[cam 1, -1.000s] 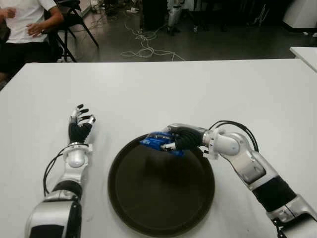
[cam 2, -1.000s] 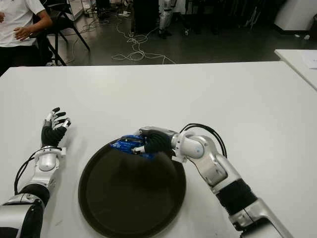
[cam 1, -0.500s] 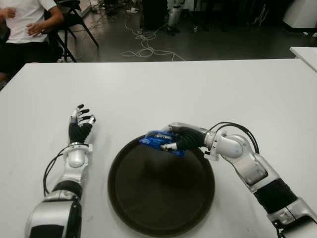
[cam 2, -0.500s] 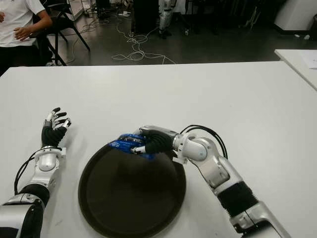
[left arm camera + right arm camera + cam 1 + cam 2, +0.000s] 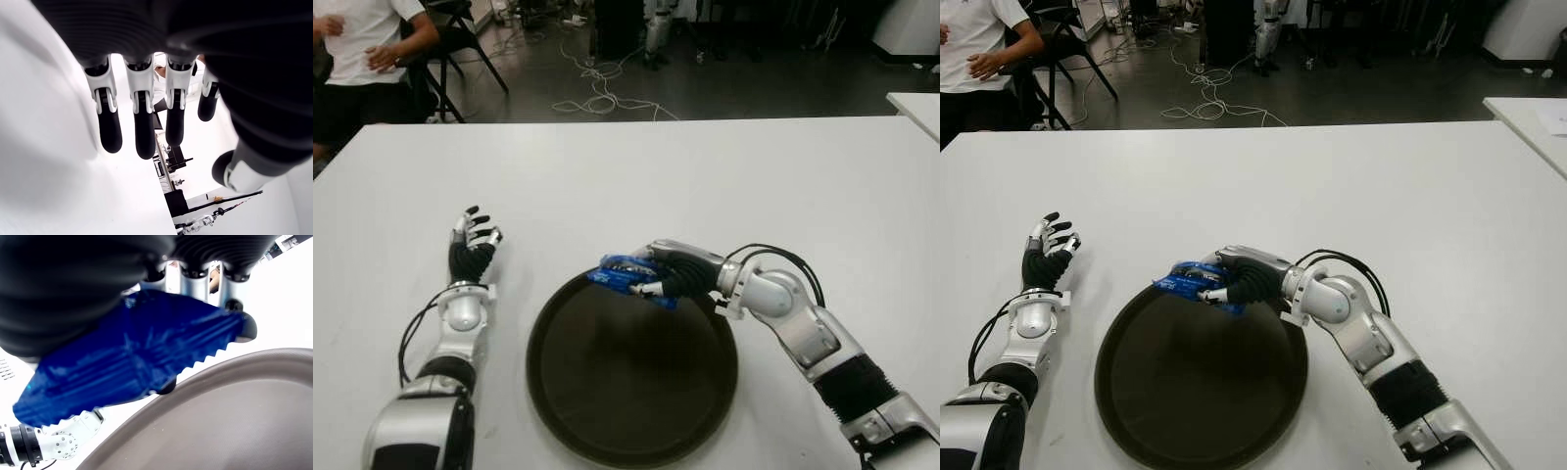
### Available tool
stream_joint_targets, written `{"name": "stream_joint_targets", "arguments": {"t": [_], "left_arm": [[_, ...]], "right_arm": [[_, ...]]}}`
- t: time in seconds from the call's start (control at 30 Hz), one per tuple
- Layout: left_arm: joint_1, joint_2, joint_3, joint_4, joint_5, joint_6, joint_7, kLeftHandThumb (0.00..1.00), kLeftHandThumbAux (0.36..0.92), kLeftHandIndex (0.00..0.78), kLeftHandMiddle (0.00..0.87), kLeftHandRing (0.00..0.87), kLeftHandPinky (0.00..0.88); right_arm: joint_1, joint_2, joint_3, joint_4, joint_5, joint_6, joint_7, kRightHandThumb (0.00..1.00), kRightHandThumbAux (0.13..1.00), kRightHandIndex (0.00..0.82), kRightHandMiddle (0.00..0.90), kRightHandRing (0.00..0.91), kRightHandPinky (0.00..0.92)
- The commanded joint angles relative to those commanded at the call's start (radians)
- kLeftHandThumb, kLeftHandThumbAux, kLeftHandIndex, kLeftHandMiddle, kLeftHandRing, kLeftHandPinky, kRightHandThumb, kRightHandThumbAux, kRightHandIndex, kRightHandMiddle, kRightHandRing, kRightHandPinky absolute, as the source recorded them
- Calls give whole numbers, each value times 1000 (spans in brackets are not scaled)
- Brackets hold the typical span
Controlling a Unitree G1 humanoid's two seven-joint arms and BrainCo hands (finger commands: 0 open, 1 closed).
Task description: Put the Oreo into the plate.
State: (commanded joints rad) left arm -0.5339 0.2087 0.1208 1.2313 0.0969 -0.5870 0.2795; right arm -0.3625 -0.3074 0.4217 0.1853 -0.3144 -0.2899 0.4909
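Observation:
My right hand (image 5: 658, 278) is shut on the blue Oreo packet (image 5: 619, 277), holding it just above the far rim of the round dark plate (image 5: 636, 411). The right wrist view shows the fingers curled over the blue wrapper (image 5: 132, 357) with the plate's rim (image 5: 234, 401) right below it. My left hand (image 5: 472, 239) shows on the white table to the left of the plate, fingers spread and holding nothing.
The white table (image 5: 636, 176) stretches wide behind and to both sides of the plate. A person in a white shirt (image 5: 362, 39) sits beyond the far left corner. Cables (image 5: 597, 93) lie on the floor behind the table.
The right hand with the Oreo packet has shifted very slightly toward the far rim of the plate. The left hand has not moved.

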Motion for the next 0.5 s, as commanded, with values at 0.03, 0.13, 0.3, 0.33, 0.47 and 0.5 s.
{"name": "stream_joint_targets", "arguments": {"t": [0.03,0.13,0.3,0.33,0.47,0.5], "left_arm": [[0,0,0,0,-1,0,-1,333,631,155,241,278,316],[-1,-1,2,0,-2,-1,-1,335,630,155,239,274,307],[-1,-2,1,0,2,-1,7,350,640,157,243,276,309],[-1,-3,0,0,3,-1,9,357,644,157,245,278,311],[-1,-3,-2,0,7,-1,14,366,650,159,246,279,313],[-1,-3,-2,0,8,-1,15,366,651,159,246,279,313]], "right_arm": [[-1,0,1,0,-1,1,1,715,715,439,855,861,850],[-4,-2,2,3,-4,0,2,715,715,439,859,865,857],[-6,-3,3,7,-14,-4,-4,715,715,439,862,870,858],[-6,-4,4,8,-17,-6,-6,715,715,439,862,870,858],[-8,-4,5,14,-23,-13,-6,715,715,439,862,870,860],[-9,-4,5,15,-24,-14,-6,715,715,439,862,870,860]]}}
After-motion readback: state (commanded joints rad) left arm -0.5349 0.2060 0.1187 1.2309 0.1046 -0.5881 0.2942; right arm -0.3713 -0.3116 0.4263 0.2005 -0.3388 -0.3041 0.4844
